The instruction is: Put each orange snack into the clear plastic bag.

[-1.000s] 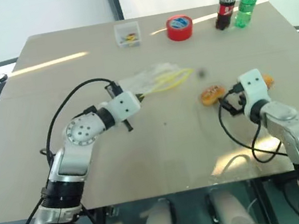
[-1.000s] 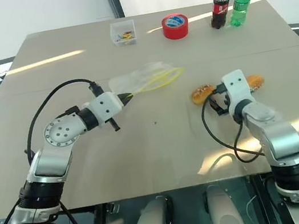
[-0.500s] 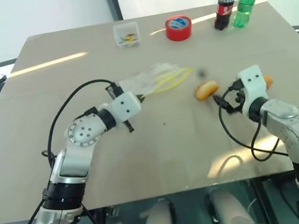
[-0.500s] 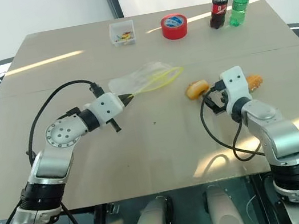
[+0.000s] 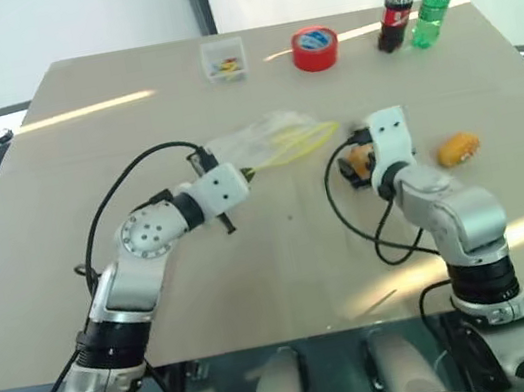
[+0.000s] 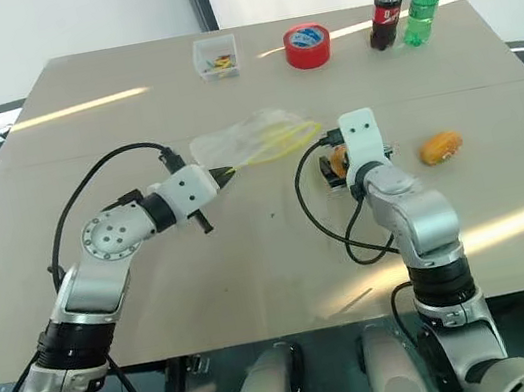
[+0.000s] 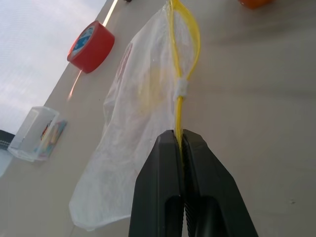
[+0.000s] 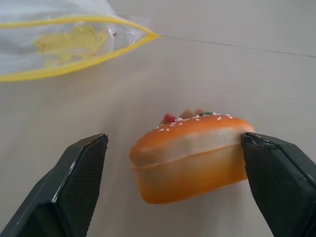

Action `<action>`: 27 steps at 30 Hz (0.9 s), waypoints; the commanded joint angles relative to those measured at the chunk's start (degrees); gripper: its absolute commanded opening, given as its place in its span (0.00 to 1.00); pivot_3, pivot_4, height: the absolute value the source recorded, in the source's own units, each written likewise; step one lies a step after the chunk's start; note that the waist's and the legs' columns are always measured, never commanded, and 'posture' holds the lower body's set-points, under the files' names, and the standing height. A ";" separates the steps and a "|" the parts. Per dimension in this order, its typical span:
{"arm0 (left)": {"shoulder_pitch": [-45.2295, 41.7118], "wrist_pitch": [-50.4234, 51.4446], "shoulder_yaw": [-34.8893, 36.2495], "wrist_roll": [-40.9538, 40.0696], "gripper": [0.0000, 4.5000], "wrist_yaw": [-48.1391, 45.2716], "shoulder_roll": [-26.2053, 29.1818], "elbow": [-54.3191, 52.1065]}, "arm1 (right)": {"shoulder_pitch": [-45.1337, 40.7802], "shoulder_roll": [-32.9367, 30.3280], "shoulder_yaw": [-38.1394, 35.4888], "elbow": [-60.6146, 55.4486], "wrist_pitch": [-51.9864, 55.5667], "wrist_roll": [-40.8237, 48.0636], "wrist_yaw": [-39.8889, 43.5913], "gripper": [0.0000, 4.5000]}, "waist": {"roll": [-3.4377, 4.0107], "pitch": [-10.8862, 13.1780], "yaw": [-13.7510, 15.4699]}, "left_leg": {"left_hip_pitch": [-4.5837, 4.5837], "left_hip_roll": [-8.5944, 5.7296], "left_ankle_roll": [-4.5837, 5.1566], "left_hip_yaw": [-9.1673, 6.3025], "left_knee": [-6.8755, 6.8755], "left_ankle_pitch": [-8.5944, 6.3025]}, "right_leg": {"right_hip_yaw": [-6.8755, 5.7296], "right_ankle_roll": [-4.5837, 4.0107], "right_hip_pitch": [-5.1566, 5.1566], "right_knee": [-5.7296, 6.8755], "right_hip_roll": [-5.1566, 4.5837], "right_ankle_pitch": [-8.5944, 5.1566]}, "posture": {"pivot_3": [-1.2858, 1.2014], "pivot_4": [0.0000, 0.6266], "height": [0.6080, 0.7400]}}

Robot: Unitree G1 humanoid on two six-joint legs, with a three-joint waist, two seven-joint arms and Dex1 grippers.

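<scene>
The nearer orange snack, a glossy bun-shaped piece with a sesame-speckled top and a pale band round its middle, lies on the tabletop between the two black fingers of the right end effector, which stands spread wide around it with one finger tip at the snack's side and a clear gap on the other. The step in hand looks like the pick-up of this first snack, or a nudge of it toward the bag; neither snack is in the bag yet. The clear plastic bag, crinkly and transparent with a yellow strip along its mouth, lies just beyond the snack, and the left end effector is clenched on that yellow strip at one end of the bag. From the wrist view the mouth appears parted into a narrow loop, though how far it gapes is hard to tell. The next move probably calls for closing on the snack squarely, lifting it and steering it into that opening while the left side keeps the edge taut. The second orange snack sits apart to the robot's right. At the far edge stand a red tape roll, a small clear box and two bottles.
</scene>
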 commanded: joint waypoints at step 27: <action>-1.14 -1.22 1.67 -3.70 0.00 -0.07 -1.62 -3.33 | 2.75 -2.40 -11.23 -13.09 -4.49 23.45 21.46 0.01 | 0.00 0.00 0.01 | 0.02 0.07 0.11 -0.02 0.01 -0.06 | -0.02 0.00 0.05 0.00 0.01 0.00 | 0.52 0.24 1.00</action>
